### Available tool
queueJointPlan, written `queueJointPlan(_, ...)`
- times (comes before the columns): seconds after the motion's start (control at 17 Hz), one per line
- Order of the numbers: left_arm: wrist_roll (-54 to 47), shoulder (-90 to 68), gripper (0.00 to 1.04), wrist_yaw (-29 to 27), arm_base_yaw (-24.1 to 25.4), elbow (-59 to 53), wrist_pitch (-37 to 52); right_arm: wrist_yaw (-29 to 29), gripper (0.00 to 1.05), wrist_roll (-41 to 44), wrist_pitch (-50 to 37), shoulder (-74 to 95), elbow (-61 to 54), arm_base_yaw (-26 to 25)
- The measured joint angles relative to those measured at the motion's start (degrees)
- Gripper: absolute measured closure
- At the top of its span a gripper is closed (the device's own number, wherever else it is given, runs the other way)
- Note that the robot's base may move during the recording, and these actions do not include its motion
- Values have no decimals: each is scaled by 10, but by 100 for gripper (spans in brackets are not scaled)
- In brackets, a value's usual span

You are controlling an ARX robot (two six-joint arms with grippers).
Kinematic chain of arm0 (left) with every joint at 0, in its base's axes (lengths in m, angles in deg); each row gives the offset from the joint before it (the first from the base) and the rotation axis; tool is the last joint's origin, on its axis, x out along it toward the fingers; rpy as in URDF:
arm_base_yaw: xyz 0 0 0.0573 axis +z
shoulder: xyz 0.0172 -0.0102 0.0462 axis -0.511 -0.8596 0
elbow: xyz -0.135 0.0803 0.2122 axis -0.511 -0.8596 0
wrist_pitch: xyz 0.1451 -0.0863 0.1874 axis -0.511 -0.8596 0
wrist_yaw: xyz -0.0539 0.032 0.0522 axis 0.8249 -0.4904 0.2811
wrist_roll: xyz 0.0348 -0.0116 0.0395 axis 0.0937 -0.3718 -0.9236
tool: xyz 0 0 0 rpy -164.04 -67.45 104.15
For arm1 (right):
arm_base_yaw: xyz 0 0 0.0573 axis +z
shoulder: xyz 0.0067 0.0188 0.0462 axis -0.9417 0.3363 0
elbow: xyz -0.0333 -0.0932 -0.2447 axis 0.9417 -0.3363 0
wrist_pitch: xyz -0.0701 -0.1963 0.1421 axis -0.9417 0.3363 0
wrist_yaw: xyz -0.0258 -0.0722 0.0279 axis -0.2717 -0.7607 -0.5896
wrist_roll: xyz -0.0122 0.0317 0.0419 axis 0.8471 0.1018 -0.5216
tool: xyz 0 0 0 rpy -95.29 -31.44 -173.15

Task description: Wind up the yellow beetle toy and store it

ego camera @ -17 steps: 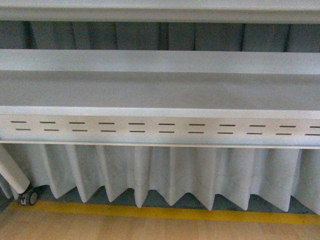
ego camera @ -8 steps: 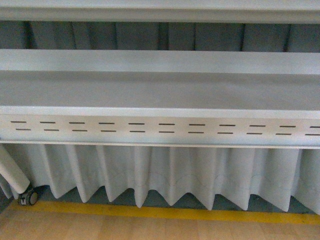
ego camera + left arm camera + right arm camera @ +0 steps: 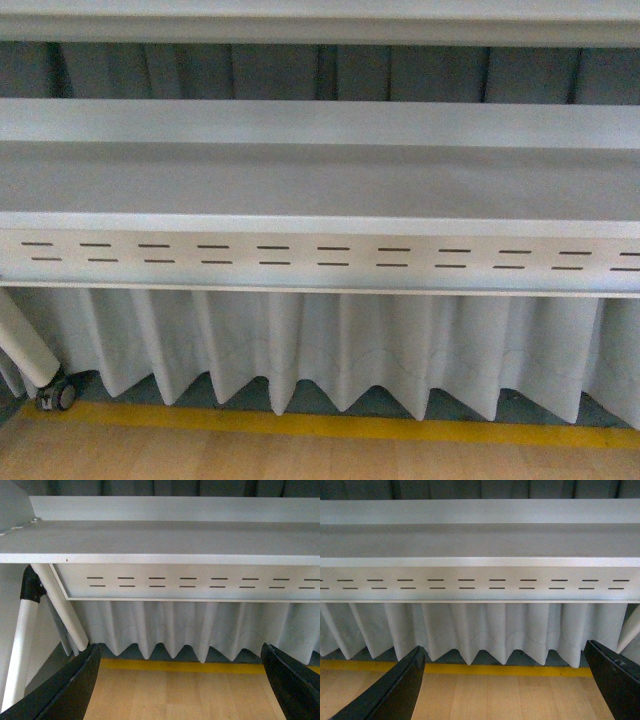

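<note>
The yellow beetle toy is out of view in every frame. My left gripper [image 3: 180, 680] is open, its two black fingers [image 3: 65, 690] spread wide with only wooden floor between them. My right gripper [image 3: 502, 680] is open too, its black fingers [image 3: 395, 690] far apart and holding nothing. Both wrist views look at a grey shelf unit from a short distance. Neither arm shows in the front view.
A grey metal shelf [image 3: 320, 180] with a slotted front panel [image 3: 320, 258] spans the front view, a second shelf edge above it. A pleated white curtain [image 3: 330, 345] hangs below. A yellow floor stripe [image 3: 320, 425], wooden floor, a white slanted leg [image 3: 62, 610] and a caster wheel [image 3: 57, 395] lie beneath.
The view has not shifted; the caster wheel and leg at lower left sit just where they were. Nothing has visibly changed.
</note>
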Motion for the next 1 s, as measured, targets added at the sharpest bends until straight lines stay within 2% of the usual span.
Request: queueJointPlan(1.0, 0, 0, 7, 0, 0, 0, 0, 0, 7, 0, 0, 0, 0, 0)
